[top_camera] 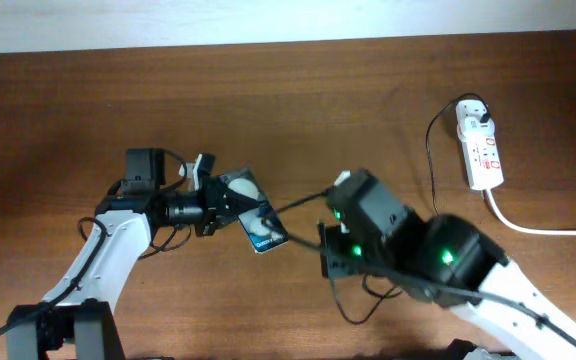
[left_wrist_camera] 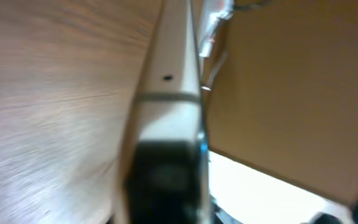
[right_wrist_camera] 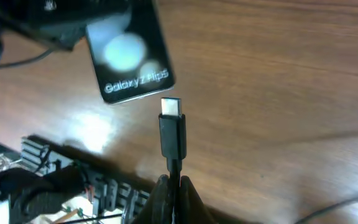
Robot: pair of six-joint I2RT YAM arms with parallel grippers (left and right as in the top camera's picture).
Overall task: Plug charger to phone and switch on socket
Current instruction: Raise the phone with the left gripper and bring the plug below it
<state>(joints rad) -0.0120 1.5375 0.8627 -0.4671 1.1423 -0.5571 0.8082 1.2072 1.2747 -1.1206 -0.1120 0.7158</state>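
Note:
The phone (top_camera: 255,218) is a small black slab with two white glare spots, held tilted above the table by my left gripper (top_camera: 218,205), which is shut on its left end. In the left wrist view the phone's edge (left_wrist_camera: 169,93) runs up the blurred frame. My right gripper (right_wrist_camera: 173,186) is shut on the charger cable just behind its connector tip (right_wrist_camera: 171,121). The tip points at the phone's lower edge (right_wrist_camera: 132,59) with a small gap. The black cable (top_camera: 431,150) runs back to the white socket strip (top_camera: 480,145) at far right.
The socket's thick white cord (top_camera: 538,228) trails off the right edge. A slack loop of black cable (top_camera: 363,300) lies near the front edge under the right arm. Left arm base (top_camera: 68,330) stands at the front left.

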